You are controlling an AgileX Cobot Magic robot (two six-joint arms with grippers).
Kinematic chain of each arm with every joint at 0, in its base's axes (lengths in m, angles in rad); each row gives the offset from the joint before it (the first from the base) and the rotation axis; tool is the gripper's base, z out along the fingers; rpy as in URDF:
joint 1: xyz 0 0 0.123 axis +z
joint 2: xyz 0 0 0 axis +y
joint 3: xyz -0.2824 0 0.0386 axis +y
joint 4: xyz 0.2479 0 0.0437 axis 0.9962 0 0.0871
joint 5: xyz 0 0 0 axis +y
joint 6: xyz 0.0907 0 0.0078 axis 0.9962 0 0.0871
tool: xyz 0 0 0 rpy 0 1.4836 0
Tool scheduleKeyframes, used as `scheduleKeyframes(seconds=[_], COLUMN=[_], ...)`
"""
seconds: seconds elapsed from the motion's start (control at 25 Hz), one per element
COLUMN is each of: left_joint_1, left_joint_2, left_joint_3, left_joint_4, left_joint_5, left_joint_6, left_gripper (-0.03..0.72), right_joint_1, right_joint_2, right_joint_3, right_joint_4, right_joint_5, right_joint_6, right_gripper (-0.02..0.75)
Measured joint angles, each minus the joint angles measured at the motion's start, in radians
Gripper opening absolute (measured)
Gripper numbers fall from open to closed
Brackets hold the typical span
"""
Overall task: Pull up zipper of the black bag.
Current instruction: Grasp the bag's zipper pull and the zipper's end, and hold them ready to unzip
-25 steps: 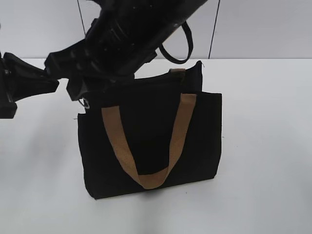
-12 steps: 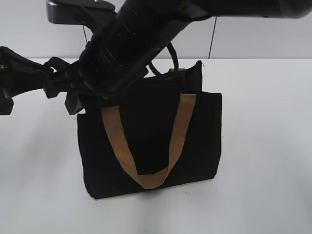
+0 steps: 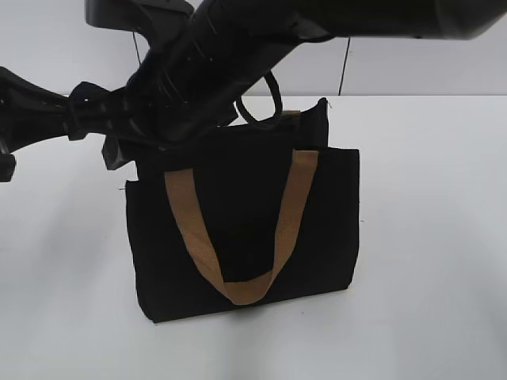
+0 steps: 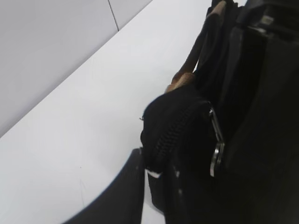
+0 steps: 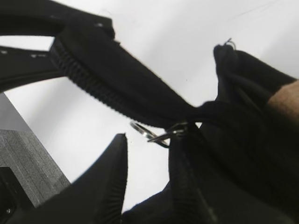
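My right arm slants down across the bag to its upper left corner, where my left arm reaches in from the left. My right gripper stands spread beside the metal zipper pull without pinching it; my left gripper is nearly closed, most likely pinching the bag's top edge. The black fabric bag stands upright on the white table, tan webbing strap hanging across its front.

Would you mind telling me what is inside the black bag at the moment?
The black bag's interior is not visible. The exterior view shows only its front panel and tan strap, with the arms covering its top left; the wrist views show only the zipper edge.
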Motion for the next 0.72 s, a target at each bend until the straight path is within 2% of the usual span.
scheduleKeyframes(seconds=[0.12, 0.24, 0.36, 0.72], left_joint_1=[0.0, 0.0, 0.0, 0.0], left_joint_2=[0.0, 0.0, 0.0, -0.034], left_joint_3=[0.0, 0.0, 0.0, 0.0], left_joint_4=[0.0, 0.0, 0.0, -0.002], left_joint_5=[0.0, 0.0, 0.0, 0.023], left_joint_6=[0.0, 0.0, 0.0, 0.0], left_gripper=[0.068, 0.068, 0.067, 0.065], right_joint_1=[0.0, 0.0, 0.0, 0.0], right_joint_2=[0.0, 0.0, 0.0, 0.022], right_joint_3=[0.0, 0.0, 0.0, 0.0], right_joint_4=[-0.003, -0.003, -0.003, -0.003], right_joint_5=[-0.001, -0.003, -0.006, -0.054], right_joint_6=[0.008, 0.018, 0.037, 0.093], right_gripper=[0.262, 0.343, 0.389, 0.403])
